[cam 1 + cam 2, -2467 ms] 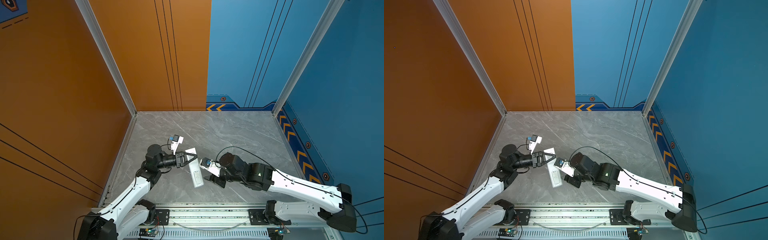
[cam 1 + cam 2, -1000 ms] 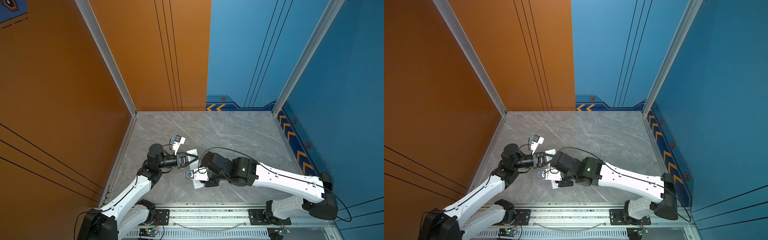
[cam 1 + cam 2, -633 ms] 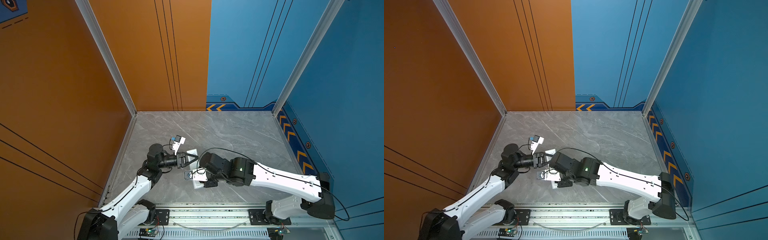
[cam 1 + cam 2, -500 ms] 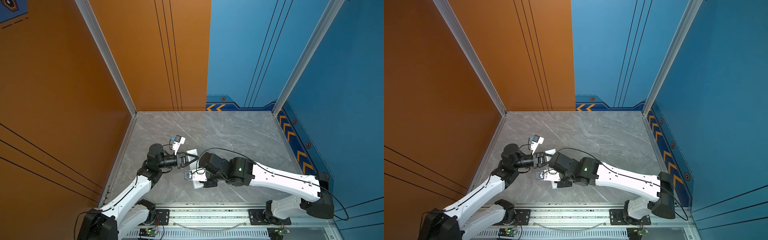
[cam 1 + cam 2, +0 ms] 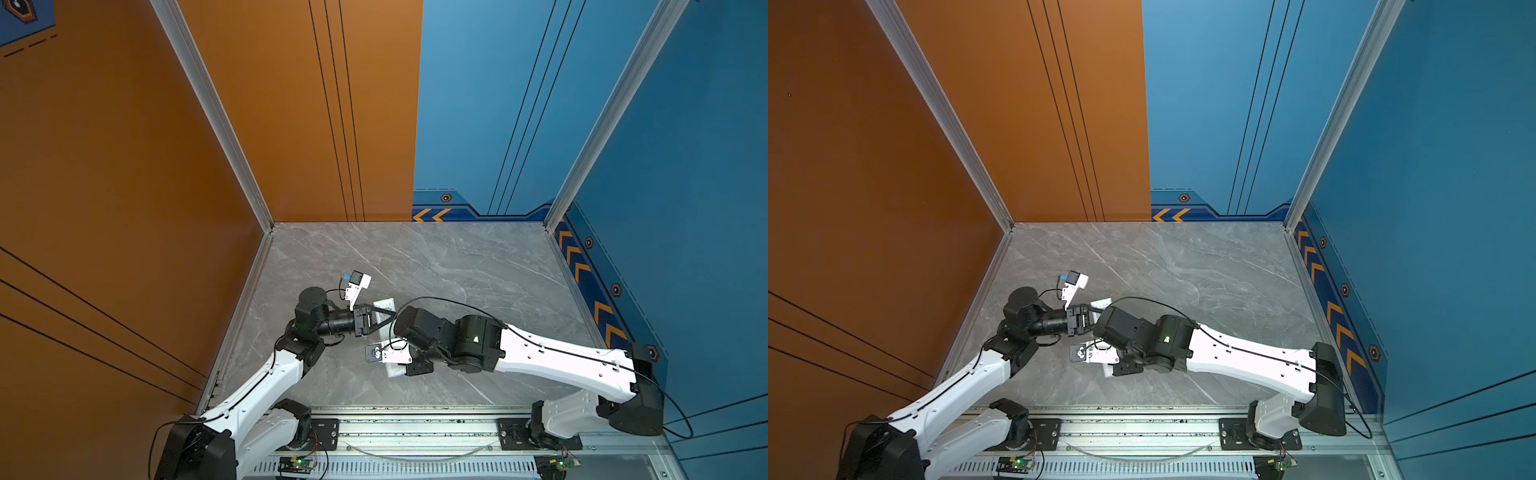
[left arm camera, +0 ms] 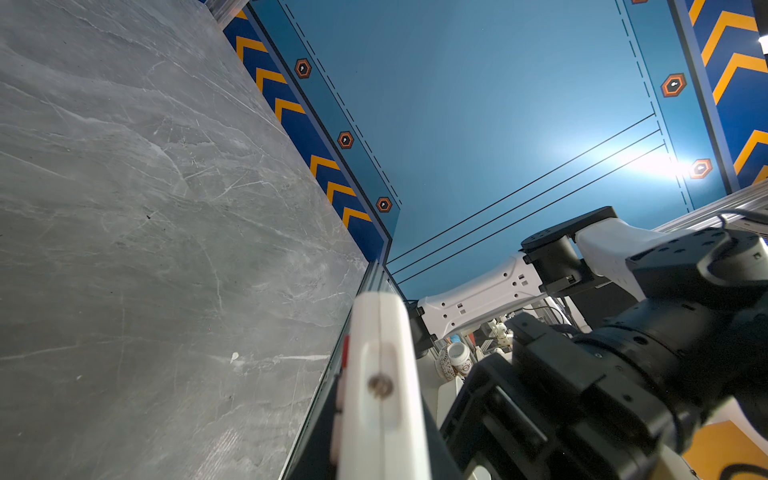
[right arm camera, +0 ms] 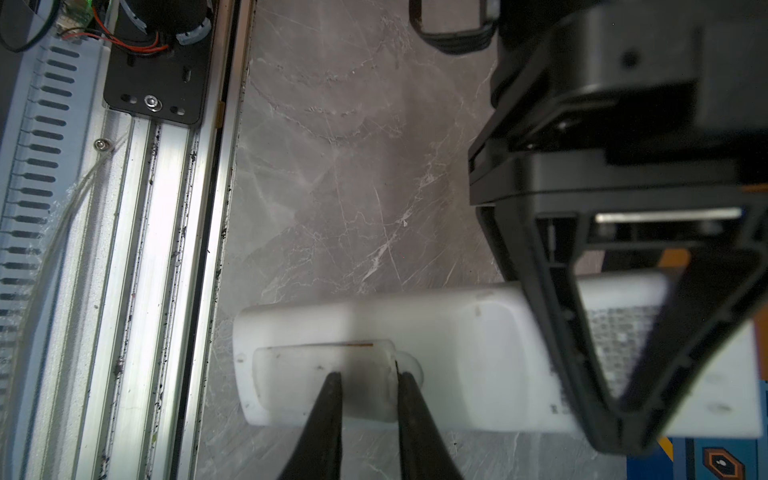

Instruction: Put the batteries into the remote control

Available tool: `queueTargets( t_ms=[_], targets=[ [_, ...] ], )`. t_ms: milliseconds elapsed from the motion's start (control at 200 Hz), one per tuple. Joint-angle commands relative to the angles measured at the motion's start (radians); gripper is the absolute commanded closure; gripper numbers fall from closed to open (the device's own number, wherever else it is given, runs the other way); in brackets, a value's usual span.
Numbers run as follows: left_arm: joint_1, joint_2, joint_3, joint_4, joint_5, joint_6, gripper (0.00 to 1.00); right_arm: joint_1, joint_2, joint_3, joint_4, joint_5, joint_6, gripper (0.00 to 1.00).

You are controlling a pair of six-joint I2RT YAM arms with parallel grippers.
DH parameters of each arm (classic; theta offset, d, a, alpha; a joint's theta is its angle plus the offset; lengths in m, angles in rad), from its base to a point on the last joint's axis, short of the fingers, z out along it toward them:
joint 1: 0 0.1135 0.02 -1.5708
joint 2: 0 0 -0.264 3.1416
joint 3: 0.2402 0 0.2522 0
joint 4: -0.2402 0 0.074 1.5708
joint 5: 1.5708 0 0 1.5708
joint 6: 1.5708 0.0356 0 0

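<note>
Grey marble-pattern tabletop (image 5: 457, 266) with both white-and-black arms working at about 7 o'clock from its centre. The left arm (image 5: 266, 382) comes in from 8 o'clock. The right arm (image 5: 561, 361) comes in from 4 o'clock and reaches across the middle.

The remote control, a long slim white plastic bar (image 7: 457, 332), runs roughly 12 to 6 o'clock in both top views. Its plain back faces up and its buttons face the table. Only its two ends (image 5: 384, 303) show past the right wrist. I can't tell whether it rests on the table or sits just above it.

The left gripper (image 5: 386, 318) points toward 3 o'clock and is clamped on the remote control's 12 o'clock half, one finger over the back.

The right gripper (image 7: 370, 386) is over the 6 o'clock end with its jaws a narrow gap apart. Both black fingertips (image 7: 332, 395) touch the small translucent-white battery cover (image 7: 299, 382), which sits in the recess there. One tip is mid-cover and the other is at the cover's inner edge, beside the tab. Only cover surface shows in the gap, and I can't tell whether the tips pinch it.
</note>
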Motion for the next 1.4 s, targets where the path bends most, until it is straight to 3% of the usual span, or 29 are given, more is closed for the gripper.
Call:
queueTargets(
  t_ms=[0, 951, 1397],
  targets=[
    [0.0, -0.008, 0.027, 0.034, 0.03, -0.015, 1.0, 0.009, 0.037, 0.017, -0.049, 0.043, -0.008, 0.79],
    [0.001, -0.012, 0.027, 0.034, 0.028, -0.019, 1.0, 0.013, 0.088, 0.009, -0.002, 0.181, 0.013, 0.84],
    [0.027, -0.006, 0.027, 0.001, 0.01, -0.004, 1.0, 0.017, 0.005, -0.033, 0.065, 0.155, 0.045, 0.75]
  ],
)
